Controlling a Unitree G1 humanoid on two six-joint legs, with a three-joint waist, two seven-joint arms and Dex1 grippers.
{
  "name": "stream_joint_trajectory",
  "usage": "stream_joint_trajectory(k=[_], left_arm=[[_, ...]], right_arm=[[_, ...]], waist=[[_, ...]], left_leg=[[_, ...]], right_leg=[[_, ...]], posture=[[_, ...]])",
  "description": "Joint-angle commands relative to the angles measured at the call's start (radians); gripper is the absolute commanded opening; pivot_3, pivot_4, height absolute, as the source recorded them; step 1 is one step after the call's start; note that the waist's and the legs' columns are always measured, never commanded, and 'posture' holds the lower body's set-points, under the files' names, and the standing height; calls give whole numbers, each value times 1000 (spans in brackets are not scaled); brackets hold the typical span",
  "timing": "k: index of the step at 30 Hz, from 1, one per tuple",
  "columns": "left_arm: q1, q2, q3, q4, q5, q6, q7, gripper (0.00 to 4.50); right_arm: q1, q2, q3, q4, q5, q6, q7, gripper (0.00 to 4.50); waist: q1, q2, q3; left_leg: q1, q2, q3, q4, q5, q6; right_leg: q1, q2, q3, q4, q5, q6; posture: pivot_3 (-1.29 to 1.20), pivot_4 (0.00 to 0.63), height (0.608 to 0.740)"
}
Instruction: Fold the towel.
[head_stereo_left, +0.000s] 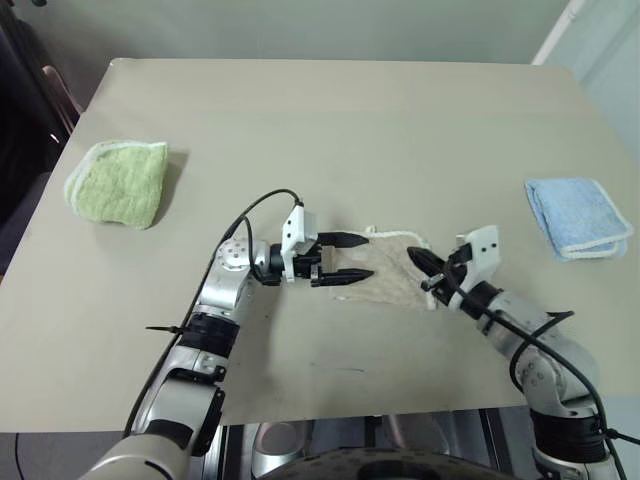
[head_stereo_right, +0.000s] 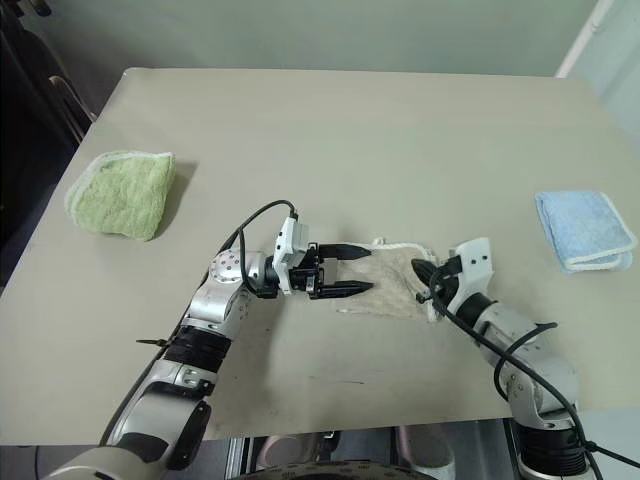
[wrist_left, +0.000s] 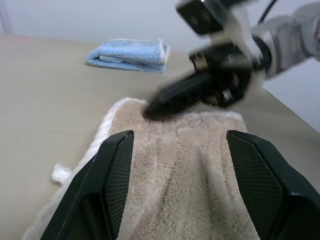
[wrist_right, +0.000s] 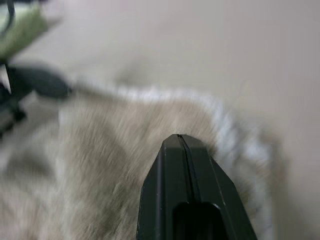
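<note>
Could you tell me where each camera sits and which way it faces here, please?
Head views: on the head, looking down over the table; both arms show.
Left wrist view: along the open left gripper over the towel, toward the right gripper.
Right wrist view: along the shut right gripper at the towel.
All share the towel.

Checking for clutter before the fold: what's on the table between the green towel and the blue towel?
In the left eye view, the beige towel lies there with both end effectors, left and right, on it; the rest is bare.
</note>
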Motion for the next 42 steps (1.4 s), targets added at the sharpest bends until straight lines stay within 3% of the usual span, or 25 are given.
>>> stream_joint_trajectory(k=[1, 7, 10, 17, 18, 24, 31, 34, 39, 42], left_arm=[[20, -26, 12, -86, -26, -1, 28, 3218], [8, -21, 5, -119, -41, 42, 17, 3218], [13, -1, -23, -109, -47, 78, -40, 2647], [21, -38, 5, -122, -67, 135, 12, 141], [21, -40, 4, -117, -54, 119, 22, 47], [1, -33, -24, -60, 20, 86, 62, 47], [67, 91, -188, 3, 195, 43, -37, 47], [91, 91, -163, -23, 162, 65, -6, 47], [95, 92, -89, -107, 50, 146, -20, 47], [67, 124, -32, -215, -80, 315, -45, 0]], right_arm=[[-18, -1, -30, -77, 65, 19, 5, 0], [-30, -42, -20, -127, 120, 58, 28, 0], [-29, -47, 15, -94, 85, 47, 24, 0], [-49, -26, 19, -54, 48, 31, -9, 0], [-47, -26, 18, -56, 49, 31, -8, 0], [-57, -24, 23, -37, 43, 28, 1, 0], [-24, 12, 134, 108, -83, -41, -11, 0], [-26, 14, 167, 166, -153, -80, -17, 0], [-27, 11, 134, 149, -137, -76, -2, 0], [-29, 0, 74, 81, -54, -35, 26, 569]], waist=[[0, 0, 0], [0, 0, 0], [0, 0, 0], [-1, 0, 0], [-1, 0, 0], [-1, 0, 0], [-2, 0, 0], [-6, 6, -11], [-10, 8, -14], [-10, 8, -14]], left_leg=[[0, 0, 0, 0, 0, 0], [-1, 0, 0, 0, 0, -1], [-1, 0, 0, 0, 0, -1], [-1, 1, 0, 0, 0, 0], [-1, 1, 0, 0, 0, 0], [-1, 1, 0, 0, 0, 0], [0, 2, 0, -1, -1, -1], [4, 3, 0, -1, -3, -2], [7, 3, 0, -1, -5, -1], [5, 3, 0, -1, -5, -1]], right_leg=[[0, 0, 0, 0, 0, 0], [-1, 0, 0, 0, -1, 3], [-1, 0, 0, 0, -1, 3], [-1, 0, 0, 0, 1, 3], [-1, 0, 0, 0, 1, 3], [-1, 0, -1, 0, 1, 3], [-1, 1, -1, 0, 1, 3], [1, 1, -1, 0, 0, 1], [5, 1, -1, 0, -6, -7], [4, 1, -1, 0, -6, -7]], posture=[[0, 150, 740], [0, 150, 740], [0, 150, 740], [0, 150, 740], [0, 150, 740], [0, 150, 740], [0, 150, 740], [0, 150, 740], [0, 150, 740], [0, 150, 740]])
